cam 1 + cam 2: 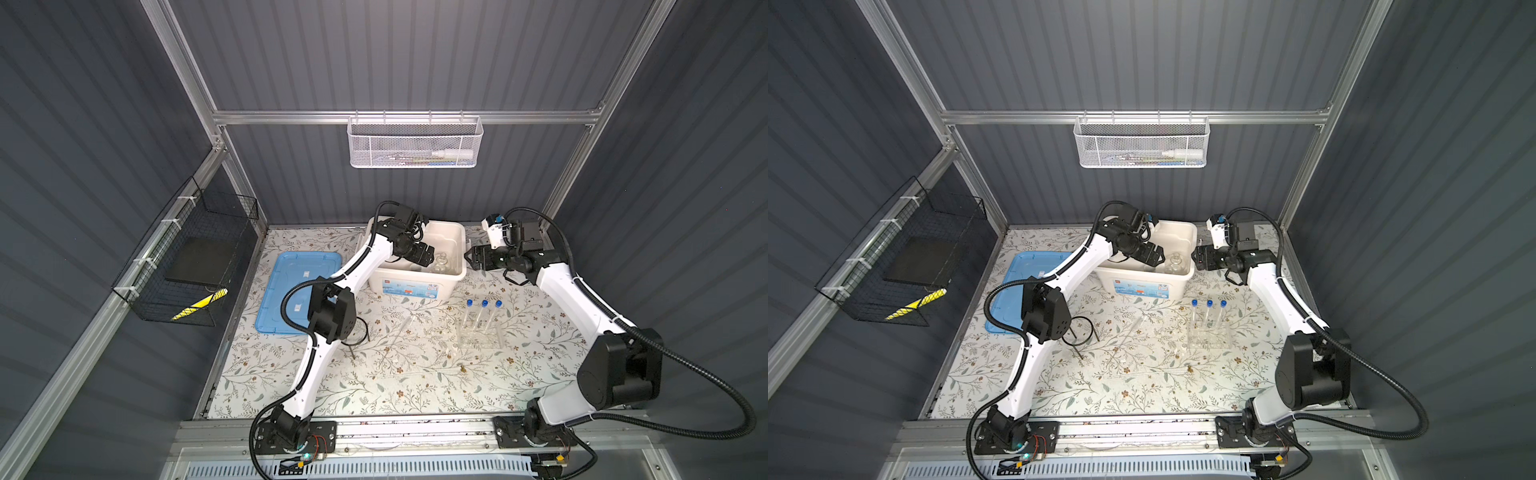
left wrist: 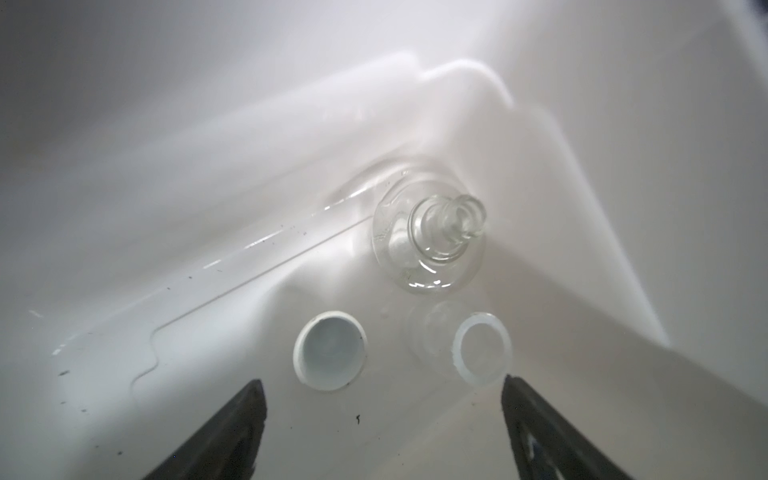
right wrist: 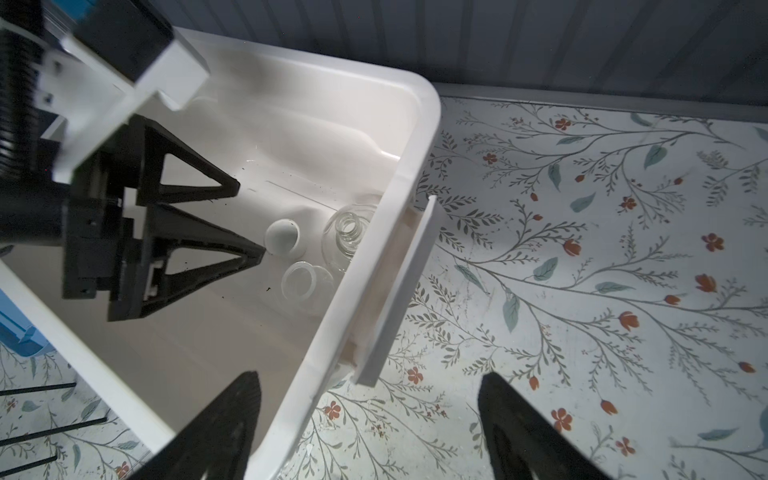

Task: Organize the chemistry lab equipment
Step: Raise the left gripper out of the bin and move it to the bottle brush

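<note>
Print on the label [image 1: 409, 289] fronting the white plastic bin [image 1: 380, 284] is too small to read. Left gripper [image 2: 383, 384] hangs inside the bin, fingers wide apart and empty, over a clear glass flask [image 2: 428, 245] in the corner, a round white dish [image 2: 330, 351] and a clear beaker [image 2: 482, 347]. Right gripper [image 3: 369, 376], likewise spread and empty, sits just outside the bin's handle end; three blue-capped tubes [image 1: 484, 311] stand in a clear rack [image 1: 478, 338] on open flowered tabletop [image 1: 415, 386].

no legible text on bin label [image 1: 409, 289]
</note>
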`<control>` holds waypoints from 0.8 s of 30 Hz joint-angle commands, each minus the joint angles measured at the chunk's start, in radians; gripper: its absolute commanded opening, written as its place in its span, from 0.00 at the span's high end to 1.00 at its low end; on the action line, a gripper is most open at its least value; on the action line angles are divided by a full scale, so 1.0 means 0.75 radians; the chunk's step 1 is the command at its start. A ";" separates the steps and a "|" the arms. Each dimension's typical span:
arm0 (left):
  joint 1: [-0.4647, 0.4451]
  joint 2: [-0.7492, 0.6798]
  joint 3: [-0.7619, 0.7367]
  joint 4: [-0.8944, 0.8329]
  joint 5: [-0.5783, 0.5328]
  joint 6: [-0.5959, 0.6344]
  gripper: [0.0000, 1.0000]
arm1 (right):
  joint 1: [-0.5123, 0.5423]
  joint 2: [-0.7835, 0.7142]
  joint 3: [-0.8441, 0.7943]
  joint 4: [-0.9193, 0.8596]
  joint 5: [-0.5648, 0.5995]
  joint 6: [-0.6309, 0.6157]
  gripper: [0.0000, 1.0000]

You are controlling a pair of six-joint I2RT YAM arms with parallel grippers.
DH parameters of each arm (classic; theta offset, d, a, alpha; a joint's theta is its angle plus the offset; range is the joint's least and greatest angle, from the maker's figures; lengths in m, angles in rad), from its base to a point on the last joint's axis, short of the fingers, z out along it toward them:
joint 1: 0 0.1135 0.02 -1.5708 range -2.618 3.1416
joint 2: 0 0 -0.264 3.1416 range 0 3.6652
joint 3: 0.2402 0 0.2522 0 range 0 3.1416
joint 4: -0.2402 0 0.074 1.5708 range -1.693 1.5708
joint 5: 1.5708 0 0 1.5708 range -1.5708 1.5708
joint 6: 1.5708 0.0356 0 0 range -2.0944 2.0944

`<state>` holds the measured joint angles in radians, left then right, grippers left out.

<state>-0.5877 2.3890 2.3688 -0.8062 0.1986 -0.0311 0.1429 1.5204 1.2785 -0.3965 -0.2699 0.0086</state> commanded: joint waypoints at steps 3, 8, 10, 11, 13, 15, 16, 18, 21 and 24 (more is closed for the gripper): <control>0.002 -0.187 -0.110 0.084 -0.118 0.005 0.01 | -0.002 -0.045 -0.048 0.021 0.029 0.010 0.11; 0.000 -0.423 -0.352 0.201 -0.237 0.025 0.00 | -0.002 -0.075 -0.083 0.068 0.034 0.032 0.07; -0.002 -0.543 -0.499 0.268 -0.284 0.041 0.00 | -0.002 -0.086 -0.098 0.084 0.046 0.037 0.06; -0.004 -0.598 -0.562 0.298 -0.301 0.042 0.00 | -0.002 -0.089 -0.106 0.089 0.049 0.038 0.06; -0.008 -0.704 -0.689 0.348 -0.326 0.052 0.00 | -0.002 -0.094 -0.114 0.099 0.053 0.041 0.05; -0.014 -0.788 -0.784 0.363 -0.346 0.052 0.01 | -0.002 -0.094 -0.116 0.105 0.057 0.047 0.04; -0.018 -0.823 -0.831 0.362 -0.351 0.054 0.00 | -0.002 -0.094 -0.119 0.107 0.060 0.051 0.04; -0.028 -0.887 -0.921 0.357 -0.366 0.060 0.01 | -0.002 -0.099 -0.123 0.117 0.062 0.061 0.03; -0.043 -0.964 -1.039 0.334 -0.375 0.056 0.00 | -0.002 -0.103 -0.130 0.137 0.062 0.077 0.01; -0.077 -1.002 -1.113 0.284 -0.379 0.061 0.01 | -0.002 -0.102 -0.129 0.145 0.067 0.082 0.01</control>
<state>-0.6235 1.6585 1.5791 -0.5591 -0.0685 -0.0074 0.1429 1.4666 1.1893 -0.3073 -0.2283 0.0532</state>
